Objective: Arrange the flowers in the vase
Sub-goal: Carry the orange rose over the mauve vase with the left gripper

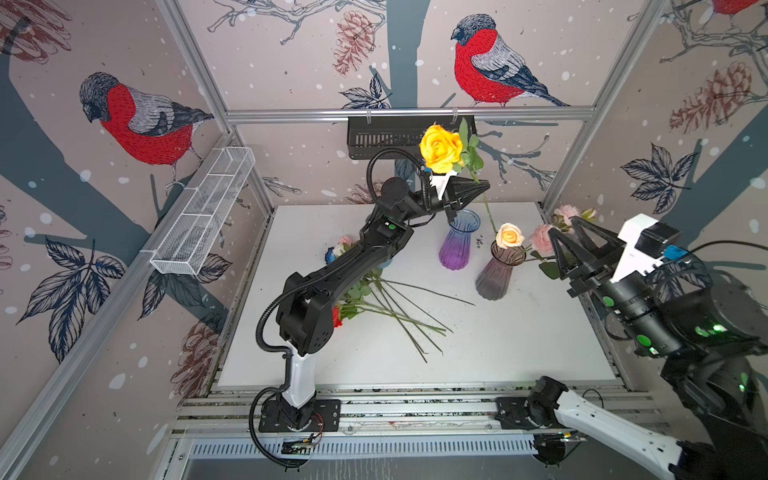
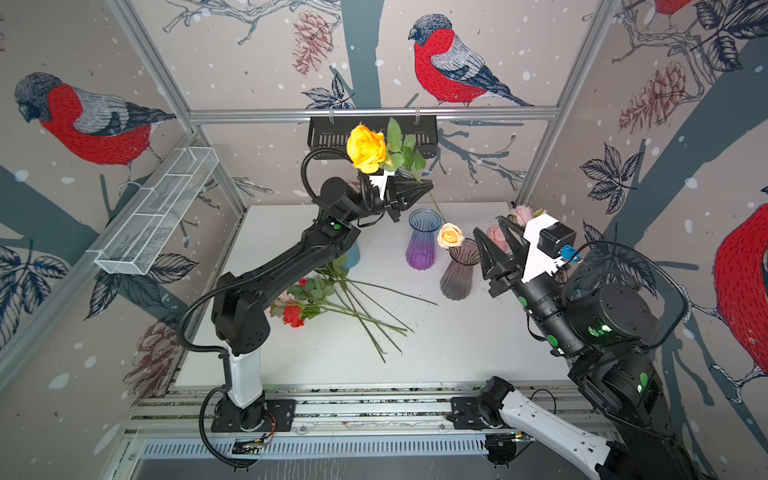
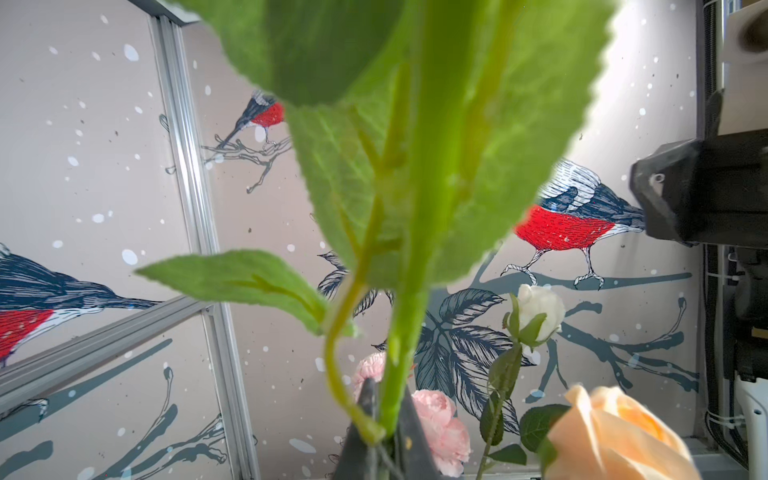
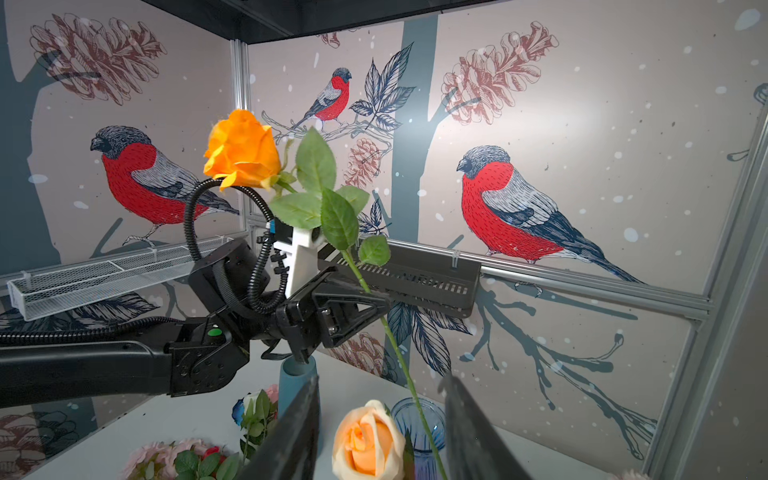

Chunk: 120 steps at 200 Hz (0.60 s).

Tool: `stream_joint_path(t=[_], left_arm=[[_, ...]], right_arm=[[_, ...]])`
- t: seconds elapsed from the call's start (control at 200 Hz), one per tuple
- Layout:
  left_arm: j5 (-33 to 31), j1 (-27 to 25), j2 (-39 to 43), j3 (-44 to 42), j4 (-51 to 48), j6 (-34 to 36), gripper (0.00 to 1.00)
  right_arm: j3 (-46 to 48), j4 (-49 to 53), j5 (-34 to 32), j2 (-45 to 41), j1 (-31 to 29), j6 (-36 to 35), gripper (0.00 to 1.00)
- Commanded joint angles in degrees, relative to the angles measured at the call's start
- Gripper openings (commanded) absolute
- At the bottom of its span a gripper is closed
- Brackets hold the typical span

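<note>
1. Gripping the thin green stem (image 1: 488, 208) just below the leaves, the left gripper (image 1: 482, 188) is clenched on the orange artificial rose (image 1: 440, 149) and holds it high above the far side of the white table (image 1: 498, 345).
2. The rose head points up and leans back toward the left arm. Its leaves spread right above the black fingers, and in the left wrist view they fill most of the picture.
3. The stem slants down from the jaws to the right of the ribbed blue-to-purple glass vase (image 1: 457, 245). In the right wrist view its lower part crosses the vase's mouth, but the pictures do not show the tip.
4. Just right of that vase stands a smoky grey-purple ribbed glass vase (image 1: 496, 274) with one peach rose (image 1: 510, 235) upright in it.
5. The remaining loose flowers (image 2: 316, 299) lie in a pile on the table under the left arm, with the heads toward the left and the long stems fanned out to the right. A red head (image 2: 293, 316) shows at the edge of the pile.
6. The right gripper (image 1: 563, 226) hangs in the air to the right of the smoky vase. Its jaws are spread and nothing is between them.
7. Pink carnations (image 1: 542, 237) show behind the right gripper near the far right corner.
</note>
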<state>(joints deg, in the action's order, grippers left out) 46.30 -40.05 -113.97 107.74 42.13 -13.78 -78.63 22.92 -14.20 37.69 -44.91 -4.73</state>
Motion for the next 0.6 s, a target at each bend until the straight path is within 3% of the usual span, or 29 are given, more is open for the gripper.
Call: stream_joint_path(t=[0.0, 0.285, 0.595], left_arm=[[1.2, -0.8, -4.1, 6.4, -6.8, 0.9, 0.0], [-1.6, -3.4, -11.4, 22.7, -28.5, 4.3, 0.0], [-6.8, -4.1, -12.1, 25.2, -40.6, 5.7, 0.0]], right_arm=[[0.8, 0.3, -1.8, -0.9, -0.3, -0.5, 0.48], [3.4, -2.2, -6.2, -3.5, -1.7, -1.2, 0.48], [5.1, -2.6, -8.7, -4.0, -4.7, -0.6, 0.48]])
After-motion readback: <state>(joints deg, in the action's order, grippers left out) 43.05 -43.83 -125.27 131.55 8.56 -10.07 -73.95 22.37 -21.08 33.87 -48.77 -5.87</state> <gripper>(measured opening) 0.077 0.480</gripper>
